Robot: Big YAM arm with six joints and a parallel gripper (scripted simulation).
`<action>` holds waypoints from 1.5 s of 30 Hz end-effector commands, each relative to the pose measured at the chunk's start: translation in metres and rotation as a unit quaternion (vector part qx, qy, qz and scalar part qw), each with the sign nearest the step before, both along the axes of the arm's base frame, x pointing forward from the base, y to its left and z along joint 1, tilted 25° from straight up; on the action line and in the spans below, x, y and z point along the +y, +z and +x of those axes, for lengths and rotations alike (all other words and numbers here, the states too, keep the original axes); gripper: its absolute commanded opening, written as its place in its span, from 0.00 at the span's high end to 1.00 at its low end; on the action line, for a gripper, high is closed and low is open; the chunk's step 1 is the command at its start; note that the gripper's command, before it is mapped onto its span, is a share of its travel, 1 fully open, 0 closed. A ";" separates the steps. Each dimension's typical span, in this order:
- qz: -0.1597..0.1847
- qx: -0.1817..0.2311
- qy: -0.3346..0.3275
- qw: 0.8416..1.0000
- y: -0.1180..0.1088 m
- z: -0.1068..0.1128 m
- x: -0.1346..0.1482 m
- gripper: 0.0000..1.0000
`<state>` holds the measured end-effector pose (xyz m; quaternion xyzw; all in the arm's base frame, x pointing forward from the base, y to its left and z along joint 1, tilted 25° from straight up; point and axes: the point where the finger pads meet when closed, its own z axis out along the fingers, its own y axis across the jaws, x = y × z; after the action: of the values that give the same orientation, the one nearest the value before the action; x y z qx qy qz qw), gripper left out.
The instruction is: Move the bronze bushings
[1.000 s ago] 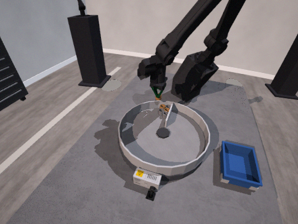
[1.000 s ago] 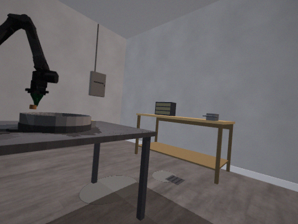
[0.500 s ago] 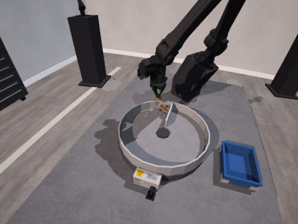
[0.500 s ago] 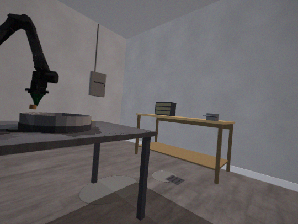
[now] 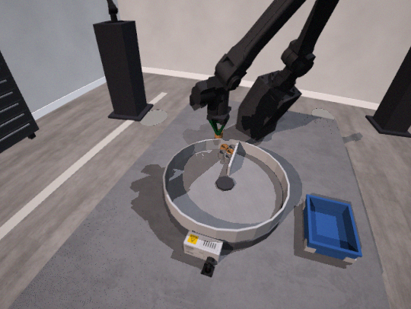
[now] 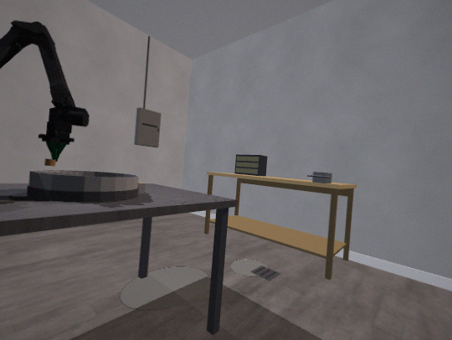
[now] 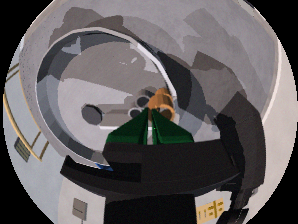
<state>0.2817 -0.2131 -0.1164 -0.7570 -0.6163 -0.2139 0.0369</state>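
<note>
My gripper (image 5: 218,131) with green fingers is shut on a bronze bushing (image 5: 218,135) and holds it above the far rim of the round turntable (image 5: 226,188). The side view shows the bushing (image 6: 50,162) hanging clear above the turntable (image 6: 84,185). In the wrist view the bushing (image 7: 161,102) sits at my fingertips (image 7: 154,117). A small cluster of bushings (image 5: 225,150), bronze and grey ones, lies on the turntable next to an upright divider (image 5: 237,157). The blue crate (image 5: 331,227) stands empty to the right of the turntable.
A dark hub (image 5: 225,183) marks the turntable's centre. A white control box (image 5: 202,244) sits at the turntable's near side. The robot base (image 5: 268,103) stands behind the turntable. A black pillar (image 5: 122,65) stands at the far left.
</note>
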 end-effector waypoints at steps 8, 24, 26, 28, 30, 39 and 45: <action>-0.011 -0.012 0.003 1.000 0.024 0.026 0.025 1.00; -0.012 -0.018 0.002 1.000 0.081 0.100 0.107 1.00; -0.011 -0.019 0.002 1.000 0.091 0.112 0.124 1.00; -0.010 -0.019 0.002 1.000 0.102 0.124 0.142 1.00; -0.010 -0.020 0.002 1.000 0.107 0.131 0.151 1.00; -0.006 -0.024 0.002 1.000 0.155 0.186 0.230 1.00; -0.003 -0.007 0.002 1.000 0.173 0.223 0.289 1.00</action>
<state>0.4770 0.0586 0.0408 -0.7315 -0.6460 -0.2164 0.0270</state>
